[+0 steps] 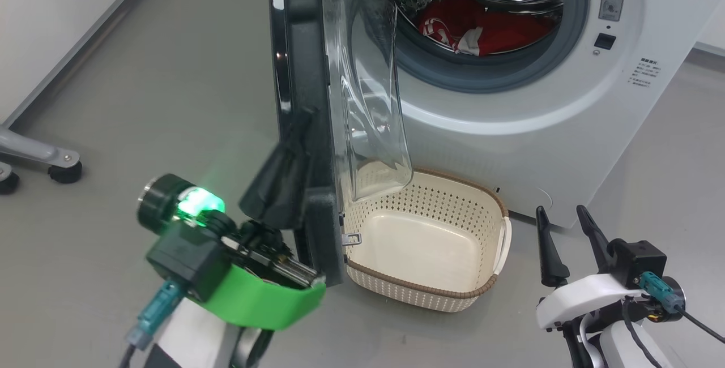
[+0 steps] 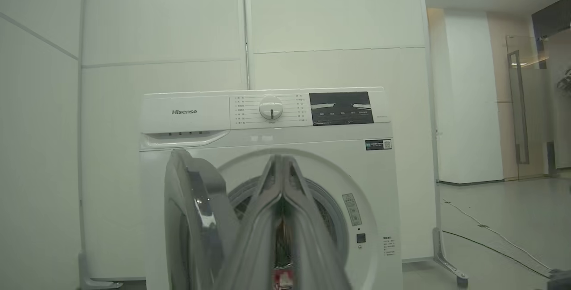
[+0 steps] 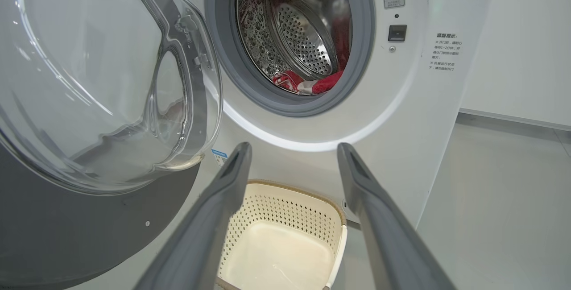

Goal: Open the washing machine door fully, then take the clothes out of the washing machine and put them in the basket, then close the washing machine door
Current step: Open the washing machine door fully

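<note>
Door status first: the washing machine door [image 1: 300, 73] stood out from the front of the washing machine [image 1: 510, 130] at roughly a right angle. The head view caught it edge-on, glossy black face to the robot's left and the bulging glass window [image 1: 368, 90] poking out to the right.

The left gripper [image 1: 289, 153] was pinched completely shut with nothing between its fingers, pointing up along the door's lower edge. It looked super close, but honestly I couldn't tell if it was actually touching. In the left wrist view the closed fingers [image 2: 265, 200] lined up over the drum opening, with the door [image 2: 196, 218] just off to their left.

The right gripper [image 1: 561, 212] hung low on the robot's right, jaws spread wide, holding nothing, well apart from the door. Its own camera looked between the fingers [image 3: 214, 218] at the basket [image 3: 290, 186] and the drum [image 3: 303, 35].

The clothes [image 1: 487, 31], red with white bits, lay bunched in the bottom of the drum behind the grey rubber seal [image 1: 481, 76]. The basket sat on the grey floor [image 1: 141, 102] close against the washer's front, under the opening and just beside the door's bottom edge. In the head view the window's lower end overlapped its far-left corner.
</note>
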You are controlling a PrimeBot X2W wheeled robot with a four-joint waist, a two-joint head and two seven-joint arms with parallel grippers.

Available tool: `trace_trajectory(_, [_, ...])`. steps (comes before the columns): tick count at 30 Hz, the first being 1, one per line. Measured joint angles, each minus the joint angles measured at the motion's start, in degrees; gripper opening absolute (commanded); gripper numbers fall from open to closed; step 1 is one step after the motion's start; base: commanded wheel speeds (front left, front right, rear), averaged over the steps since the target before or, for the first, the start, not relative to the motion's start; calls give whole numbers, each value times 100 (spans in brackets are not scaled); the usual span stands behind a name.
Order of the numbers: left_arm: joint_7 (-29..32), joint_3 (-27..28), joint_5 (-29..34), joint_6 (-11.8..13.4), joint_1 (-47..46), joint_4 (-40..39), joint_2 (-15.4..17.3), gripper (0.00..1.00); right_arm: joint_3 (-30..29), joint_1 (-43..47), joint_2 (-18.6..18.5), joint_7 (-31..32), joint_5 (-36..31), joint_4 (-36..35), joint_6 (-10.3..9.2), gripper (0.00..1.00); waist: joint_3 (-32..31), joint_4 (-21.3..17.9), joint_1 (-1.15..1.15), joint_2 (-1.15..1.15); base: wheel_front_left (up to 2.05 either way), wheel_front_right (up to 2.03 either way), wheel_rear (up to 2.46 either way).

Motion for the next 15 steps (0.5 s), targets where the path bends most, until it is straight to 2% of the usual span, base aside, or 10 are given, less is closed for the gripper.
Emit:
trace_trajectory(7, [542,-873,-200,-3,406,77,44,0,-4,2,20,0,-36,5,27,100,30,-74,0,0,0,0,0])
trace_trajectory(15, [972,-1141,-424,-4,762,342,185,0,-32,2,25,0,-45,4,45,100,132,-128,0,0,0,0,0])
